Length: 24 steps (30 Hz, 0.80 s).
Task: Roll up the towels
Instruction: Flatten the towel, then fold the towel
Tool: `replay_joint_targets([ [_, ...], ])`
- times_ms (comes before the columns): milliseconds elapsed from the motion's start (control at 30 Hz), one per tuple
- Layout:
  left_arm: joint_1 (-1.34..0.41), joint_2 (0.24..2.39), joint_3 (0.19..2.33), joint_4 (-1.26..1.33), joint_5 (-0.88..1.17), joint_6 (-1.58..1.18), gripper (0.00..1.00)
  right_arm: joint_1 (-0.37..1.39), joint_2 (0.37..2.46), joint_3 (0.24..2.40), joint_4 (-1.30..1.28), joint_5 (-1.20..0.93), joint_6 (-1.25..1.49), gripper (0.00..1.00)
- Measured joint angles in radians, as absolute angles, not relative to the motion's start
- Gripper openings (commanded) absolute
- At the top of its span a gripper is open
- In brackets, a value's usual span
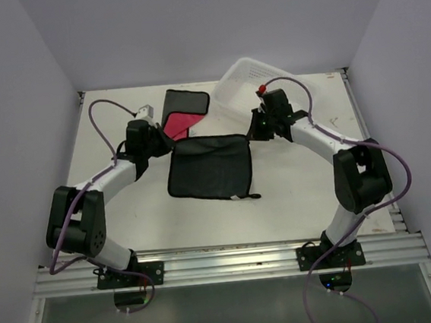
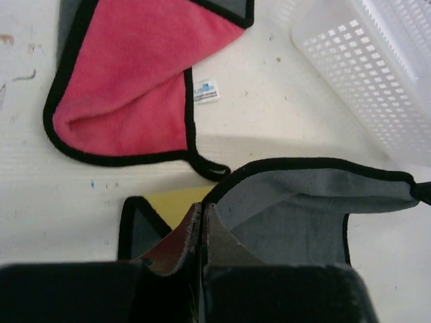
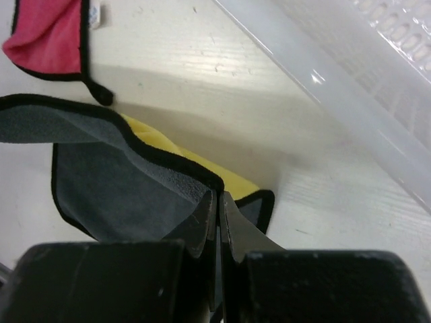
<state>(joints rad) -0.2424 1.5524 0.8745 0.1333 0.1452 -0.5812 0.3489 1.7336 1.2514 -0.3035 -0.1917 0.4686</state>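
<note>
Grey towel (image 1: 208, 168) hangs between left claw (image 1: 170, 145) and right claw (image 1: 252, 136), each clamped on a far corner, apparently to fold its far edge over toward the near side.

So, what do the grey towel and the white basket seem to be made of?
Grey towel: likely microfibre cloth, matt and fuzzy, with a stitched black hem; it drapes softly. White basket: probably plastic, semi-translucent, slightly glossy, with moulded rows of small holes.
</note>
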Motion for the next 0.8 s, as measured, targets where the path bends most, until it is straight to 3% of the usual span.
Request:
replay_joint_targets([
  [800,-0.243,1.411,0.717,0.126,0.082,-0.538,0.00,0.419,1.467,0.964,-0.262,-0.194,0.390,0.00],
])
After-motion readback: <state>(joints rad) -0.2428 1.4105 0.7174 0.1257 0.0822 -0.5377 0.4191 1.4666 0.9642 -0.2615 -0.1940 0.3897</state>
